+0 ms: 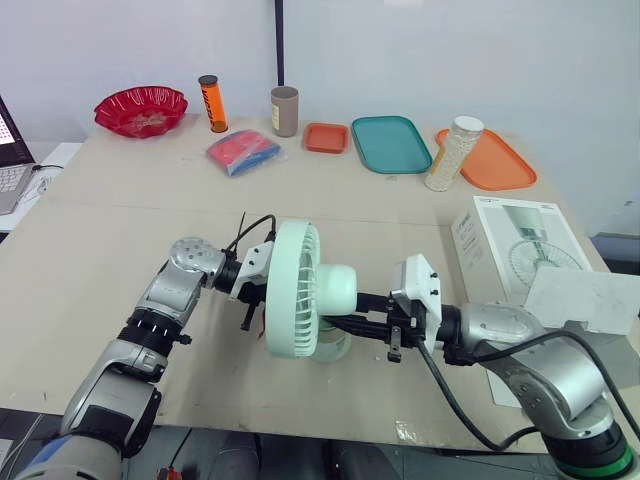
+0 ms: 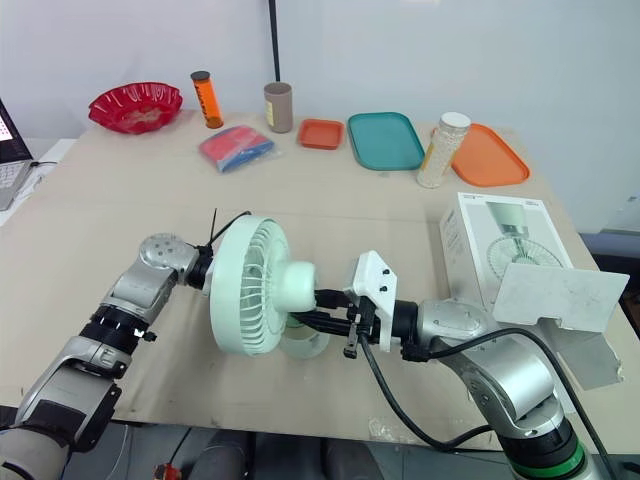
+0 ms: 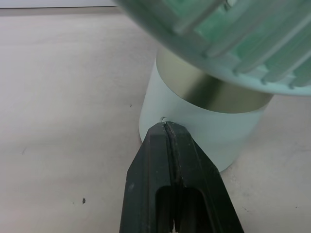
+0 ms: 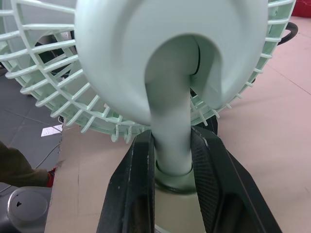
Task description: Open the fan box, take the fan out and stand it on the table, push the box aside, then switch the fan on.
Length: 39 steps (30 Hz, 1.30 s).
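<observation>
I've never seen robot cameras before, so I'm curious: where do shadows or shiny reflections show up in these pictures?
Left eye view: even light, with faint shadow on the table beneath the fan. Left wrist view: the fan's metallic band gleams, while the shut left fingers look dark against the pale base. Right wrist view: shade gathers low on the neck between the right fingers.

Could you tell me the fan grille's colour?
Pale mint green; the grille shows best in the right eye view.

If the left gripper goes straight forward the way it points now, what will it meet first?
The fan's round base: the left gripper has its shut tips right at the base's side wall, probably touching it, though depth is hard to judge.
</observation>
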### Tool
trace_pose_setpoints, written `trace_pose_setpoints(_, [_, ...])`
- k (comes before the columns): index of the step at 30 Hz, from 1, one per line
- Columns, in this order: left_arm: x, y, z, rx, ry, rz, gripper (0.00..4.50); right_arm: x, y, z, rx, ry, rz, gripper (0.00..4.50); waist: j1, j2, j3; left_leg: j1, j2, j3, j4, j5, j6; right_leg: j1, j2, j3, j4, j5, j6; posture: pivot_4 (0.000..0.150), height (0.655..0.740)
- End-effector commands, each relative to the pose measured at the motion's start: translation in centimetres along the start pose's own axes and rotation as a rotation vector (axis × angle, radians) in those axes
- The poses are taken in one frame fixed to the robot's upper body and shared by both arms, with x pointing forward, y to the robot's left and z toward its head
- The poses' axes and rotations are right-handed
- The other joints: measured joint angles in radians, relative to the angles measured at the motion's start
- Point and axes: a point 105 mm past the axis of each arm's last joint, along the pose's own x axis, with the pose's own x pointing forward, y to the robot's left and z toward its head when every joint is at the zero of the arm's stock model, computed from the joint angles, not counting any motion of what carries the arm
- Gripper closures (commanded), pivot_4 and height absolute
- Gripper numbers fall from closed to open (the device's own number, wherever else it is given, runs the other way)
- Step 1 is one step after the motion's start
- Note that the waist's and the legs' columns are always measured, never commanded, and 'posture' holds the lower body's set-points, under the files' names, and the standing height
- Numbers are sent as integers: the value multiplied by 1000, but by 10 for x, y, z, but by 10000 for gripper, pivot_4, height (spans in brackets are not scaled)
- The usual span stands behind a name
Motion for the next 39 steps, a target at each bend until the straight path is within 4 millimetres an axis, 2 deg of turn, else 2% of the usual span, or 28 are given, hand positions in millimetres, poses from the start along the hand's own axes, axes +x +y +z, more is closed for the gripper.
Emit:
trace_pose_setpoints(1, [5,-4,9,43,-17,-35,44362,1,4,1,-8,6,13,34945,0,0,0,0,0,0,0,0,0,0,0,0,0,0,0,1500,7400])
trace_pose_setpoints(39, [6,-7,10,40,-26,-35,44362,-2,4,-3,12,23,2,34945,0,0,0,0,0,0,0,0,0,0,0,0,0,0,0,1500,7400])
